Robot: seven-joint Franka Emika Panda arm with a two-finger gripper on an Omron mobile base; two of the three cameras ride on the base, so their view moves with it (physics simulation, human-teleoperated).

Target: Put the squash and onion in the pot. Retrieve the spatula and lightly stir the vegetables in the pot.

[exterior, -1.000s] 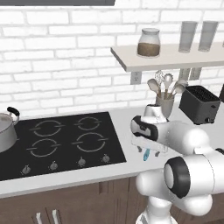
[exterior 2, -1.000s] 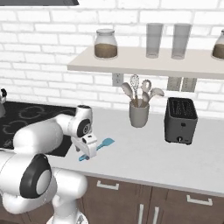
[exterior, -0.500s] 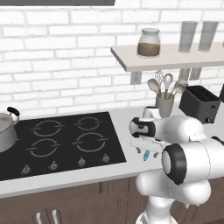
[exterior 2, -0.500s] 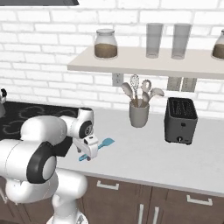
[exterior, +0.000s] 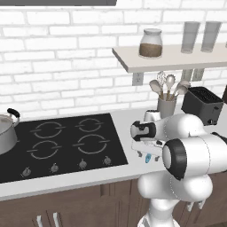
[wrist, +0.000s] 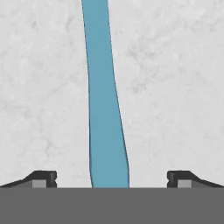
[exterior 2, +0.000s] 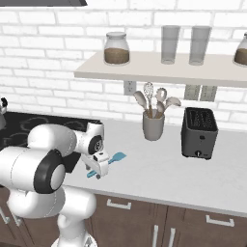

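One teal-blue spatula (wrist: 105,109) was seen lying flat on the pale counter (exterior 2: 159,173), just right of the hob (exterior: 66,142); its slim stem widened toward one end. The gripper (wrist: 109,177) was held over it, fingers spread wide, nothing pinched.

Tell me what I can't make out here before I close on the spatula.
- Spatula: hand view cuts its stem at the top edge, blade unseen; in the right base view the gripper covers its middle.
- Pot: left base view's left edge cuts it; contents hidden by its wall, so squash and onion cannot be confirmed.
- Fingertip height above the counter: cannot tell.
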